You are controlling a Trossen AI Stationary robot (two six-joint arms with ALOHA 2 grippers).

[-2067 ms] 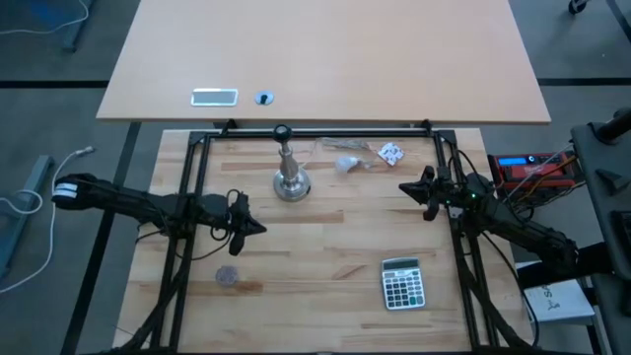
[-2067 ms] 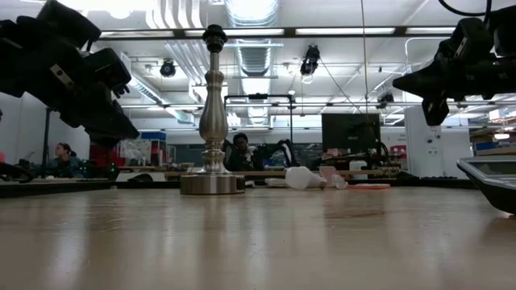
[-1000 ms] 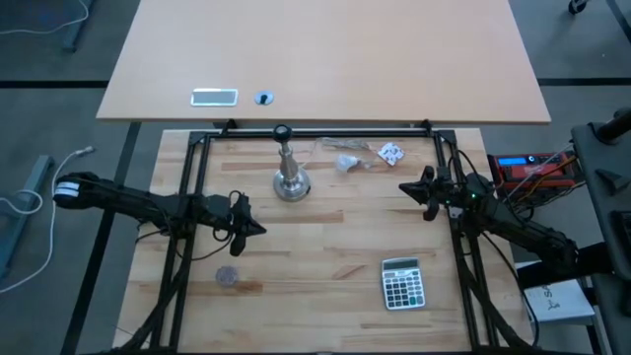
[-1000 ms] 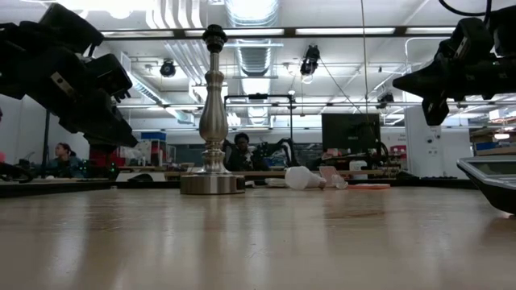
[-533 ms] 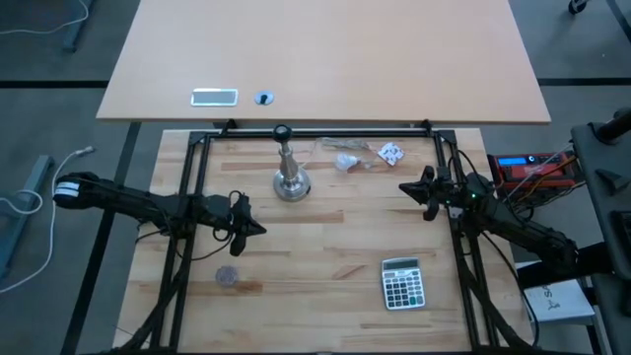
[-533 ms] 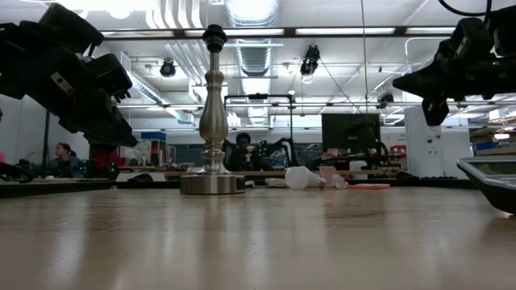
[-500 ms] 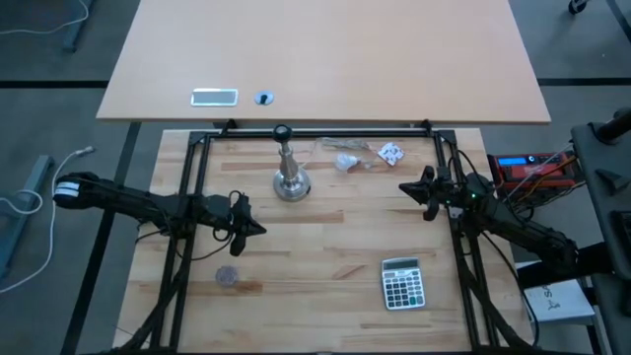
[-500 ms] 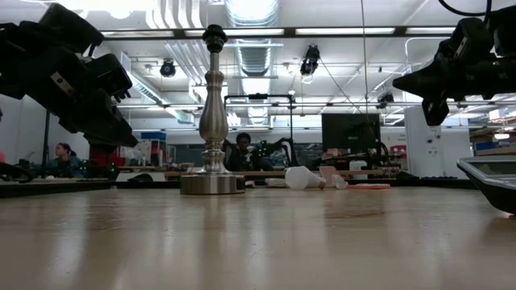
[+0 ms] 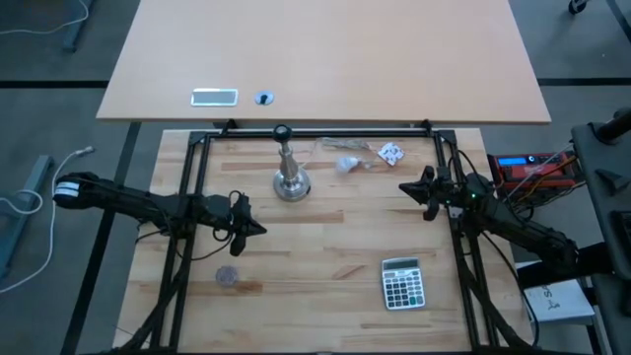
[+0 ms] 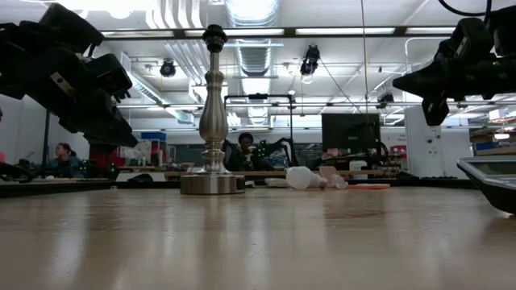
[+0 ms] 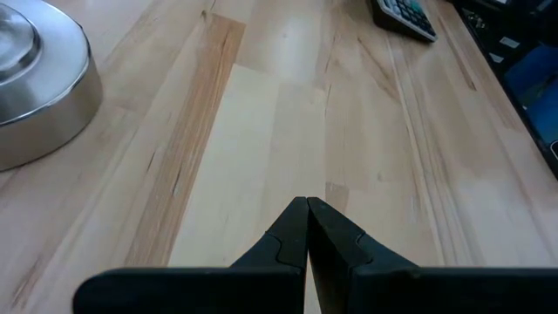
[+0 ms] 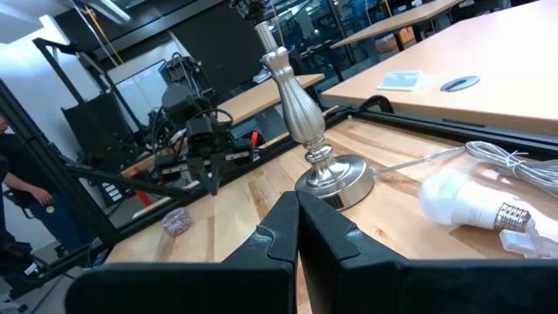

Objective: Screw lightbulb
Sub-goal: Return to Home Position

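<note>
Nothing is shifting now against half a second ago; across the last two seconds only the left arm is showing a slight change of pose in the low view, while every object is keeping its place.

Left of the lamp stand (image 9: 290, 177) and a little toward the tabletop's (image 9: 325, 247) front edge, the left pincer (image 9: 258, 229) is hanging above the wood. Its fingers are pressing together with no gap and holding nothing, as the left wrist view shows. Farther front-left of the stand, a small grey crumpled lump (image 9: 228, 276) is lying on the boards.

The stand is standing upright on its round base, its socket at the top carrying no bulb.

Just right of the stand, toward the back rail, the lightbulb (image 9: 346, 164) is lying on its side on the wood, apart from the stand's base, with its screw end pointing away from the stand. A patterned paper scrap (image 9: 390, 153) is lying right of the bulb.

Well right of the stand, the right pincer (image 9: 402, 187) is hovering, pointing toward it, with its tips closed together and empty.

Front-right of the stand, a calculator (image 9: 402, 282) is lying flat.
</note>
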